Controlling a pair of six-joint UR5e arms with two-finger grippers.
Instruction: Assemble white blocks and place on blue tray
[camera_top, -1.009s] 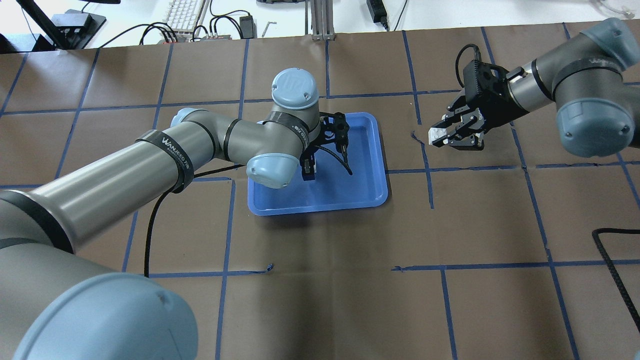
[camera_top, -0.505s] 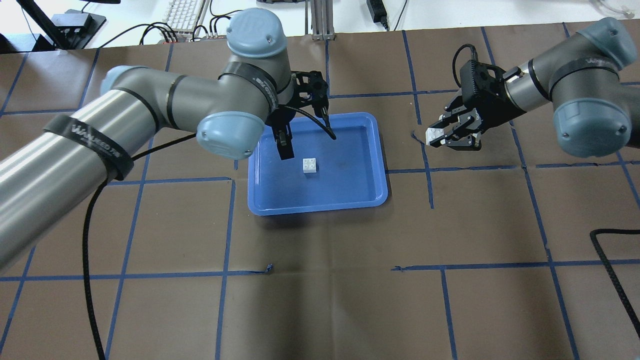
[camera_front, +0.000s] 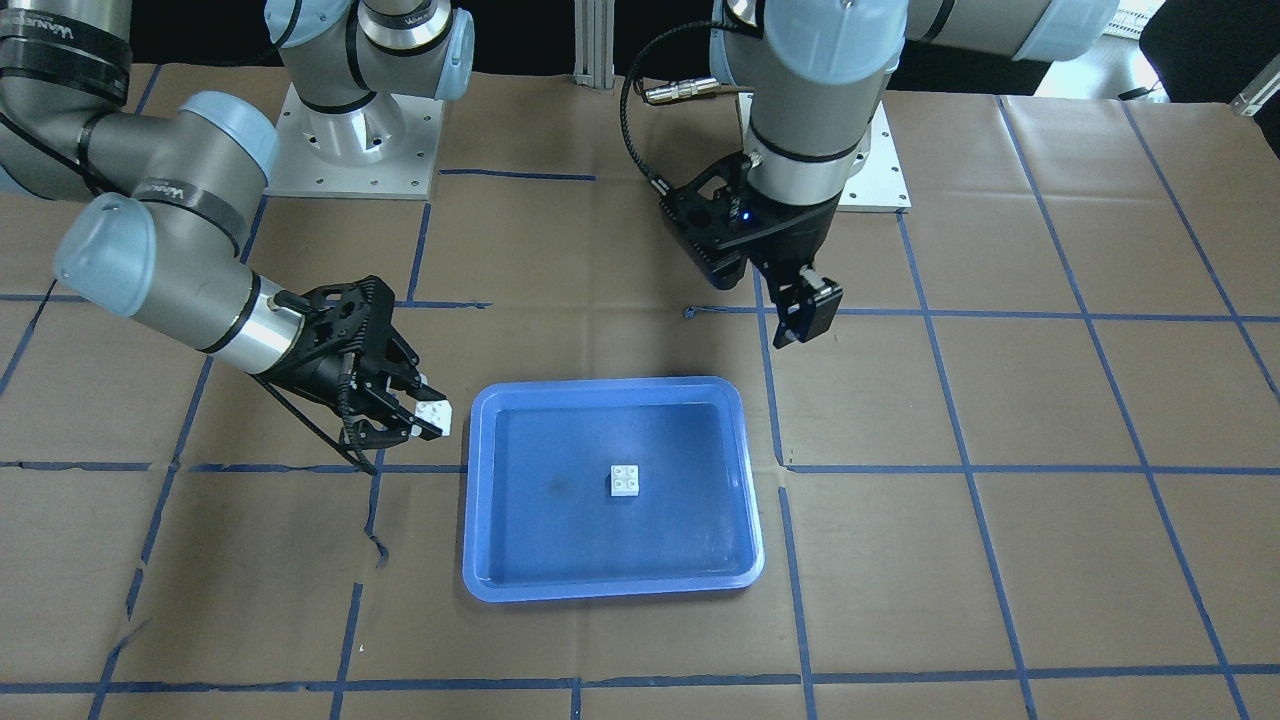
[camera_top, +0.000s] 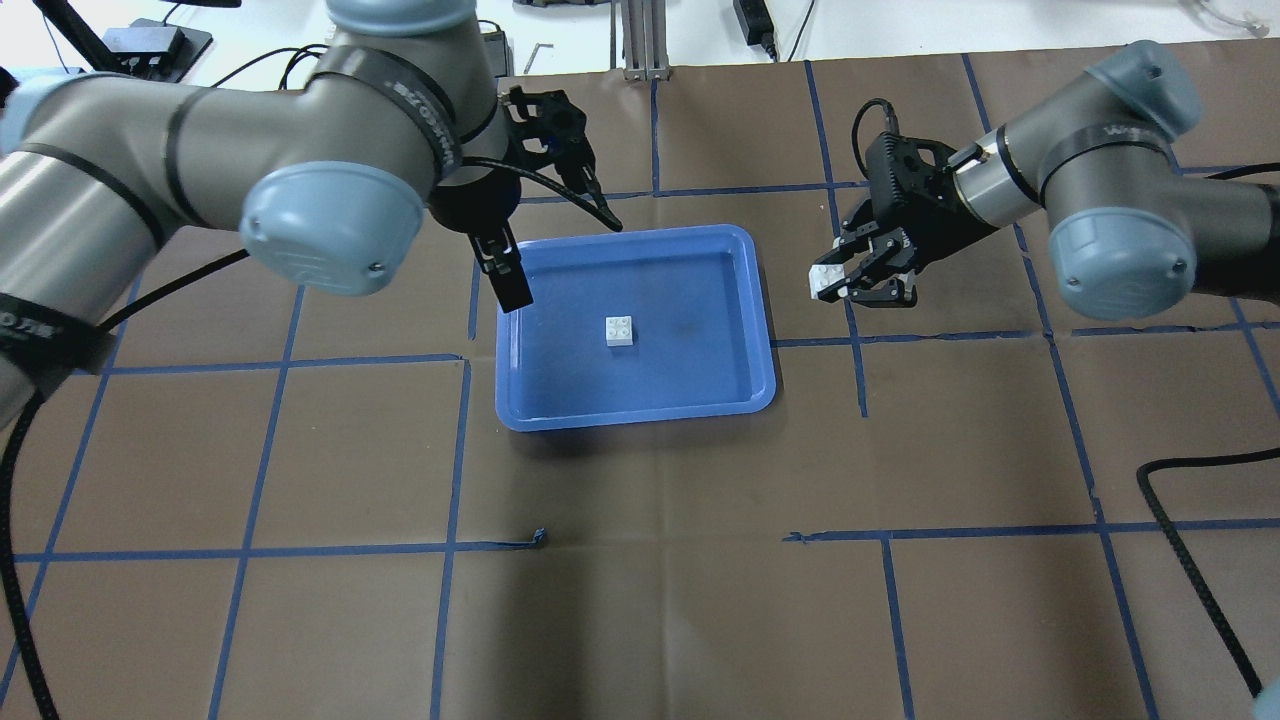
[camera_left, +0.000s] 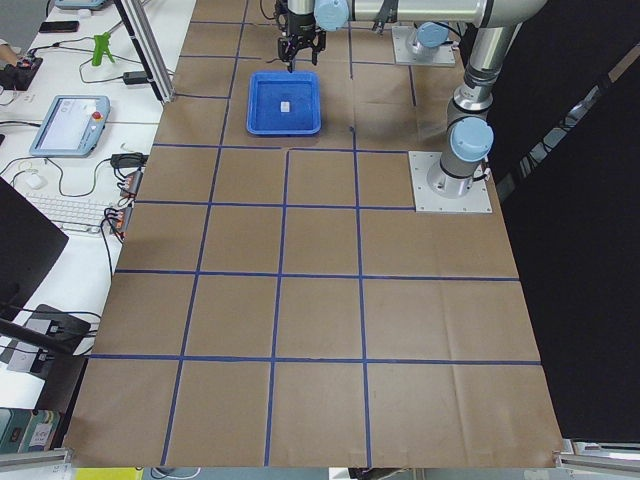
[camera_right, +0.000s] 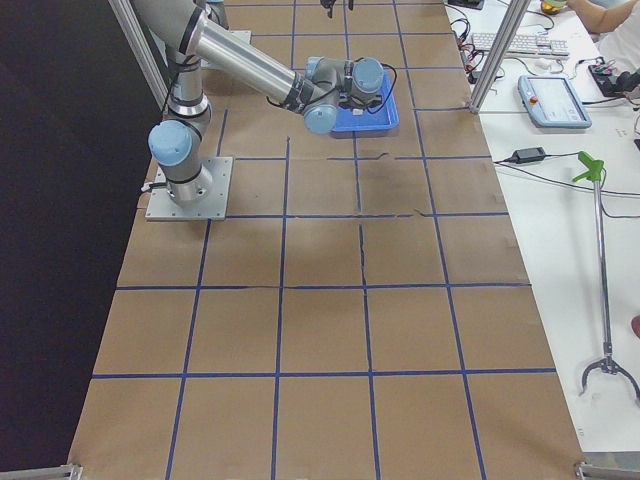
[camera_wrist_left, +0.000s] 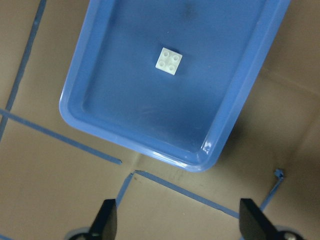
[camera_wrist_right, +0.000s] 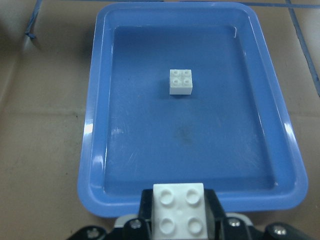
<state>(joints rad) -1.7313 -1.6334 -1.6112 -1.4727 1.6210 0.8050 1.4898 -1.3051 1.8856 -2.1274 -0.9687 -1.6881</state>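
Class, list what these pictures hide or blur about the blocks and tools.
Tray block: studs too small in exterior left; hidden behind the right arm in exterior right.
Held block: underside hidden in right tool, right wrist view.
Left tool: cut by top edge, exterior right.

Even overhead light, soft shadows

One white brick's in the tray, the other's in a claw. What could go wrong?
The small white studded plastic brick lies loose on the large blue plastic tray, the left gripper open and clear of it, so pressing may slide it. The second white brick sits at the tips of the right gripper; it could slip or land crooked on the studs.
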